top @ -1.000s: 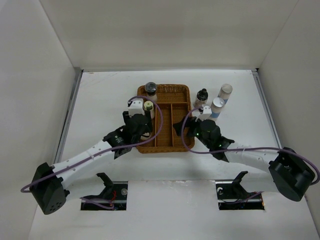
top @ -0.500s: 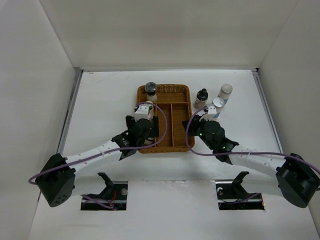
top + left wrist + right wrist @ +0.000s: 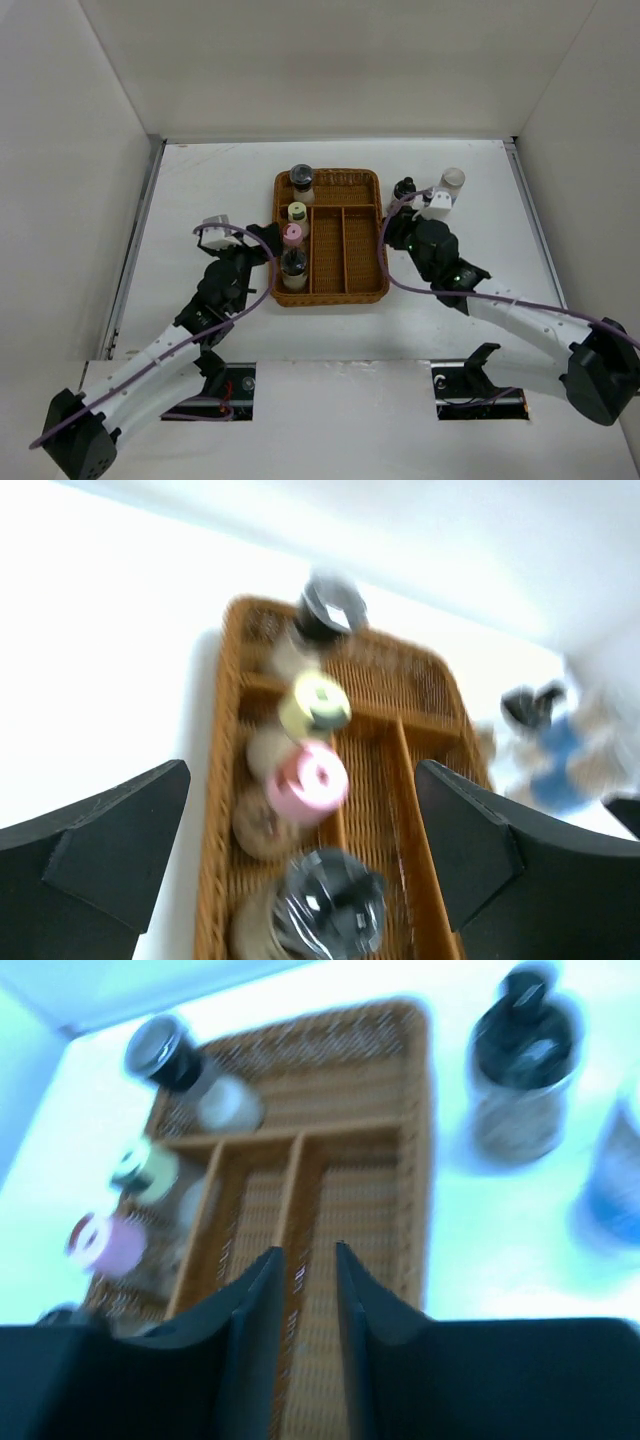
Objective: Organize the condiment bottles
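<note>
The wicker tray (image 3: 345, 290) holds several condiment bottles in its left column: black cap (image 3: 301, 178) at the far end, then pale yellow (image 3: 297, 211), pink (image 3: 293, 236) and black (image 3: 293, 262). My left gripper (image 3: 262, 248) stands open just left of the tray, nothing between its fingers; in its wrist view the pink cap (image 3: 307, 780) lies ahead. My right gripper (image 3: 397, 225) hovers at the tray's right rim, jaws nearly together and empty. Beside it on the table stand a black-capped bottle (image 3: 522, 1060) and a blue-labelled one (image 3: 612, 1185).
The tray's middle and right compartments (image 3: 370, 1220) hold nothing. A white-capped bottle (image 3: 452, 180) stands far right of the tray. White walls close the table at the back and both sides.
My left gripper opened, let go of the near black-capped bottle in the tray and drew back to the left. My right gripper closed and moved up towards the bottles right of the tray.
</note>
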Robot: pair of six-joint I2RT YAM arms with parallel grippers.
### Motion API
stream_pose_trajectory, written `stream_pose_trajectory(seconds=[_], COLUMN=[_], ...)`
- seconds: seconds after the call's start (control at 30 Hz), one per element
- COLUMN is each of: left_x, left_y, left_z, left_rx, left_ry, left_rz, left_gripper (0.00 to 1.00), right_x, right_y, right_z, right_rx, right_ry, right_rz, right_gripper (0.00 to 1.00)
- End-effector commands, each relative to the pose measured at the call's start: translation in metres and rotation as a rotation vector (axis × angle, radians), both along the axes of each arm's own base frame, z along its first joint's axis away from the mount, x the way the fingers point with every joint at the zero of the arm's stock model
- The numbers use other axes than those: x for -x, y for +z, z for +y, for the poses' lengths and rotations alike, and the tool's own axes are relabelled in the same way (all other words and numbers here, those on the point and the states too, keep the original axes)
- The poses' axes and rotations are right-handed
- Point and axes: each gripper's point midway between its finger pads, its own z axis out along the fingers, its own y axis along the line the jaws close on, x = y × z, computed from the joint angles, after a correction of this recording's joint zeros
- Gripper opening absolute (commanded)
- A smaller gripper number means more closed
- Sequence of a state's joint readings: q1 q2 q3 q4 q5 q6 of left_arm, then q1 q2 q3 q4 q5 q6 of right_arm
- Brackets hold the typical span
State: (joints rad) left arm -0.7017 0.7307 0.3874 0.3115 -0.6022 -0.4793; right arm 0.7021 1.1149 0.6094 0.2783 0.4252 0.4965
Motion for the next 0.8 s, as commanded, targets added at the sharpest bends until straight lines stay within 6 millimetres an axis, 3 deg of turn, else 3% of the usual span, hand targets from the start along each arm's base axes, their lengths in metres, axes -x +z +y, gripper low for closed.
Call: stream_pose_trajectory(seconds=[0.0, 0.13, 0.23, 0.3, 0.6, 0.77], left_x=[-0.007, -0.015, -0.02, -0.021, -0.022, -0.023], left_y=[0.015, -0.014, -0.038, -0.048, -0.063, -0.066], left_z=[0.028, 0.049, 0.054, 0.054, 0.054, 0.053], left_rx=[0.126, 0.206, 0.259, 0.277, 0.323, 0.33], left_ry=[0.091, 0.155, 0.156, 0.135, 0.118, 0.118], left_rz=[-0.101, -0.052, 0.002, 0.023, 0.055, 0.063], left_gripper=[1.0, 1.0, 1.0, 1.0, 1.0, 1.0], right_x=[-0.019, -0.031, -0.041, -0.049, -0.082, -0.093], right_y=[0.041, 0.067, 0.061, 0.047, 0.003, -0.02], right_z=[-0.04, -0.083, -0.105, -0.116, -0.154, -0.148], right_rx=[0.098, 0.151, 0.188, 0.225, 0.299, 0.293], right_ry=[-0.147, -0.279, -0.358, -0.391, -0.478, -0.439], right_rz=[-0.069, -0.083, -0.038, 0.008, 0.167, 0.219], right_gripper=[0.42, 0.67, 0.85, 0.91, 1.0, 1.0])
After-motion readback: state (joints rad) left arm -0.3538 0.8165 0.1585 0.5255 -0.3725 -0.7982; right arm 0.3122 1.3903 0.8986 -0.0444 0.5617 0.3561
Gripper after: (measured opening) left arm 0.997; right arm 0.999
